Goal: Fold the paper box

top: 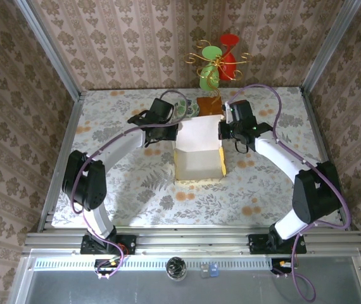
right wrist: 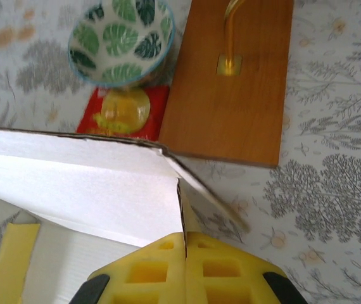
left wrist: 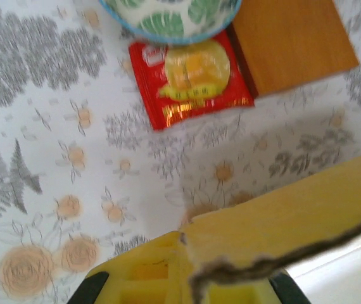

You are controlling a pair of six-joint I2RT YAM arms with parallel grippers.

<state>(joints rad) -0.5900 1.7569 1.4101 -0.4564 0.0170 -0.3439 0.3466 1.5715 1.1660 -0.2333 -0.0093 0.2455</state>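
As right end effector (right wrist: 185,237) pinches paper box (right wrist: 92,190) edge, board (right wrist: 231,107) nearby.

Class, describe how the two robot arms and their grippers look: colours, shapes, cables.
Both the left arm and right arm have white tubular links, bulky black joints and looping purple cables. The left gripper and right gripper have yellow fingers with square recesses and black outer edges.
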